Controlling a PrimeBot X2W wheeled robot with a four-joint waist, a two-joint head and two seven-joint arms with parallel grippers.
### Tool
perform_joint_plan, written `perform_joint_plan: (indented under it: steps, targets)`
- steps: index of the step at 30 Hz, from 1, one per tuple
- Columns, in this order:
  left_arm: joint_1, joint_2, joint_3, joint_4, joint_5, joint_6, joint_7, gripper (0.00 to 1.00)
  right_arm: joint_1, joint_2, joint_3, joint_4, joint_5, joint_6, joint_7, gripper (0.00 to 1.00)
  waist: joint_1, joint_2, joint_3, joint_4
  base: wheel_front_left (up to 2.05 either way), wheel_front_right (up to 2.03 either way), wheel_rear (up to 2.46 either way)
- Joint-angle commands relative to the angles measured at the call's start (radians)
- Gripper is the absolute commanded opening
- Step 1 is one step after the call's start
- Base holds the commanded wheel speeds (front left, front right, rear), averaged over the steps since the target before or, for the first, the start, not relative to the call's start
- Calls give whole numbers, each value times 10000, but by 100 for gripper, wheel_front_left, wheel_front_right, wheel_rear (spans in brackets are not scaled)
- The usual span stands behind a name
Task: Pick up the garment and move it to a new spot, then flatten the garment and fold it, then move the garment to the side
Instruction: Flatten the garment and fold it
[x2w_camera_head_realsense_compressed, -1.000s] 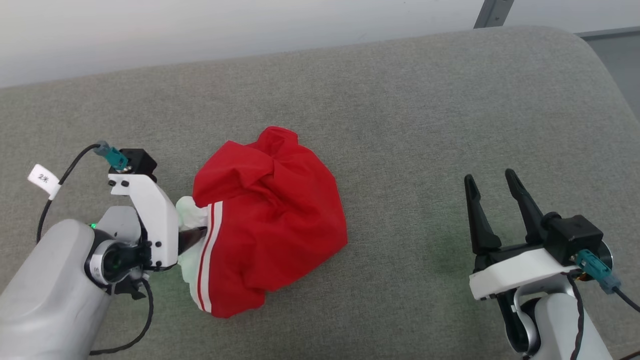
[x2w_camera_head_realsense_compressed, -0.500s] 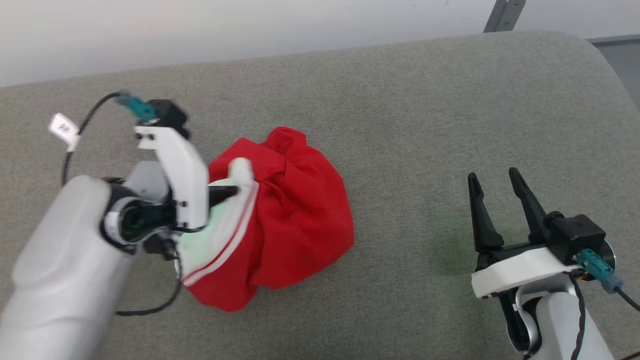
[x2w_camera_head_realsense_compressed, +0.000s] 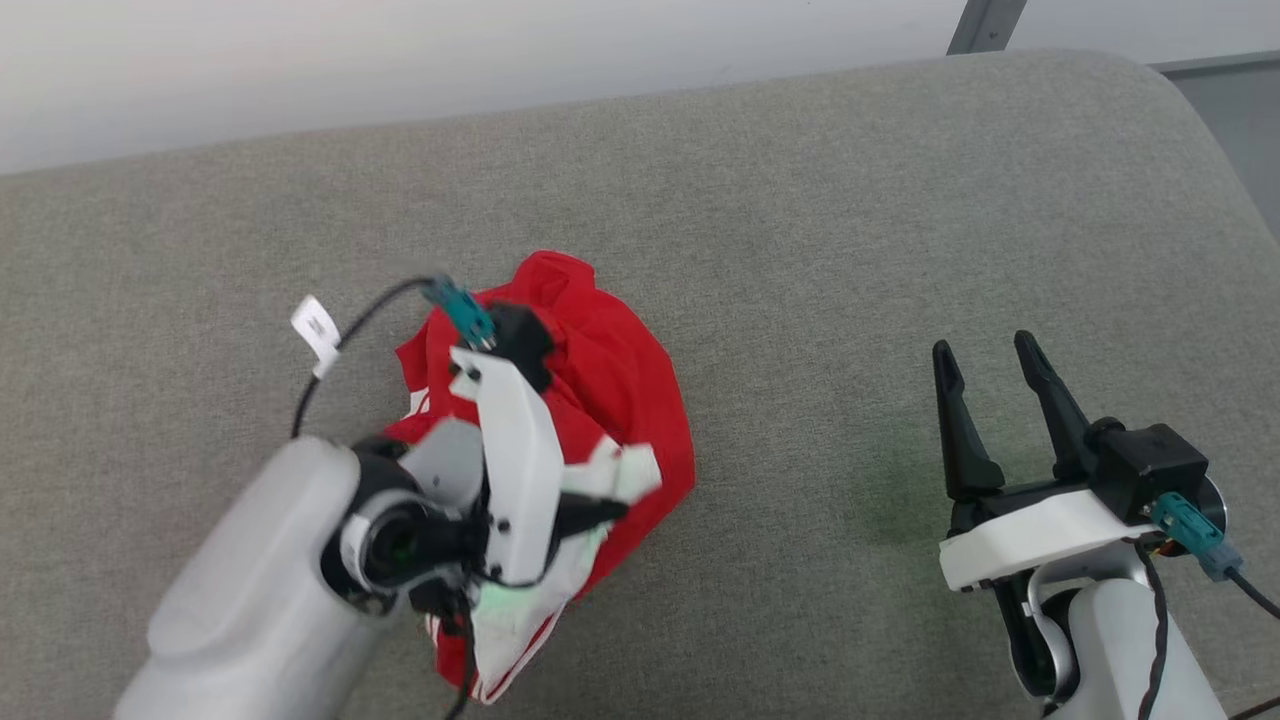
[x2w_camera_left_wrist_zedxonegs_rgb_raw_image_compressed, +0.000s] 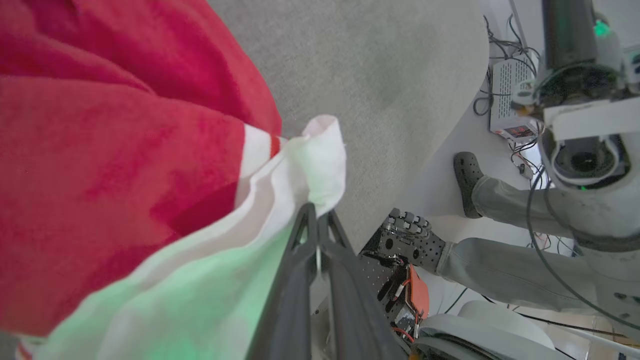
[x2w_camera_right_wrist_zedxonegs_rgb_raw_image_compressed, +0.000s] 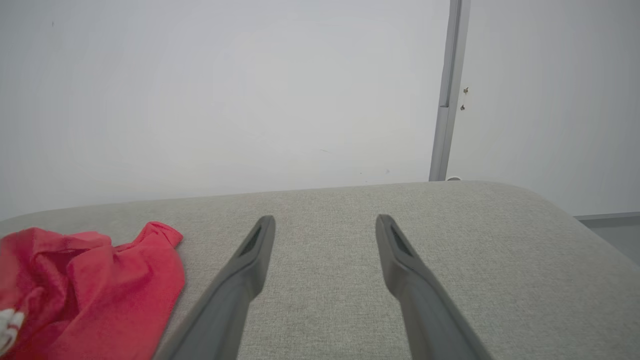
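Two grippers show in your head view, and they stand quite differently. Your left gripper (x2w_camera_head_realsense_compressed: 612, 511), at about 8 o'clock from the picture's middle, has its dark fingers pressed together on a fold of the white sleeve (x2w_camera_head_realsense_compressed: 628, 468) of the garment (x2w_camera_head_realsense_compressed: 625, 385). The left wrist view confirms this: the two fingers meet at their tips, and the white cloth bunches out just beyond them toward 12 o'clock. The red jersey-style T-shirt sits crumpled in a heap on the grey upholstered surface (x2w_camera_head_realsense_compressed: 850, 200), left of centre and partly under your left wrist. Its red body lies toward 12 and 1 o'clock of the gripper, and its red-and-white striped trim (x2w_camera_head_realsense_compressed: 500, 690) hangs toward 6 o'clock. You cannot tell from these views how much of the heap is off the surface. A white tag (x2w_camera_head_realsense_compressed: 315, 330) on the wrist's black cable stands at 10 o'clock of the heap. Your right gripper (x2w_camera_head_realsense_compressed: 981, 348), at 4 o'clock in the head view, has its fingers spread apart and pointing toward 12 o'clock, with bare grey fabric between them, well apart from the garment. In the right wrist view the shirt lies at 8 o'clock, with a pale wall (x2w_camera_right_wrist_zedxonegs_rgb_raw_image_compressed: 225, 100) at 12. In the left wrist view, a person's foot in a dark clog (x2w_camera_left_wrist_zedxonegs_rgb_raw_image_compressed: 466, 175) and grey trouser legs (x2w_camera_left_wrist_zedxonegs_rgb_raw_image_compressed: 510, 200) show toward 3 and 4 o'clock.
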Motion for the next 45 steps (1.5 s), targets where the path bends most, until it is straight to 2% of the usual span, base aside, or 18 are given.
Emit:
perform_joint_plan:
  steps: [1, 2, 3, 4, 5, 14, 19, 26, 27, 35, 45]
  targets:
    - [277, -19, -117, -115, -50, 25, 24, 0, -116, 33, 1, -9, -2, -3, -69, 100, 0, 0, 25, -6, 0, 0, 0]
    - [386, 1, -198, -157, 10, 39, 52, 0, -117, 34, -7, -1, -15, -3, -75, 100, 0, 0, 35, -2, 0, 0, 0]
    - [439, 45, -263, -207, 114, 1, 10, 18, -113, 35, 1, 11, -28, -3, -78, 100, 0, 0, 39, 4, 0, 0, 0]
    - [456, 67, -279, -266, 183, -73, -107, 48, -116, 39, 18, 25, -21, -3, -79, 100, 0, 0, 42, 11, 0, 0, 0]
    - [506, 54, -254, -293, 200, -107, -213, 100, -130, 37, 56, 37, -5, -3, -77, 100, 0, 0, 44, 23, 0, 0, 0]
    - [365, 166, 511, -881, -110, -135, -932, 100, 41, 31, 176, 155, 29, -3, -85, 100, 0, 0, -283, 449, 0, 0, 0]
    - [566, 444, 1002, -1404, 205, -328, -1795, 100, 143, -1, 310, 139, 81, -3, 57, 100, 0, 0, -541, 832, 0, 0, 0]
    - [1139, 958, 2058, -1796, 1054, -626, -4119, 100, 308, -212, 1115, 67, 451, -3, 480, 100, 0, 0, -816, 1511, 0, 0, 0]
    - [1139, 958, 2058, -1796, 1054, -626, -4119, 100, 308, -212, 1115, 67, 451, -3, 480, 100, 0, 0, -816, 1511, 0, 0, 0]
    - [2140, 1511, 3058, -1804, 2429, -823, -7164, 100, 289, -721, 2530, -75, 1066, -3, 1544, 100, 0, 0, -848, 2203, 0, 0, 0]
    - [3921, 1302, 3881, -1314, 3501, -410, -10365, 100, -193, -1820, 4551, -500, 2249, -3, 3961, 100, 0, 0, -630, 3032, 0, 0, 0]
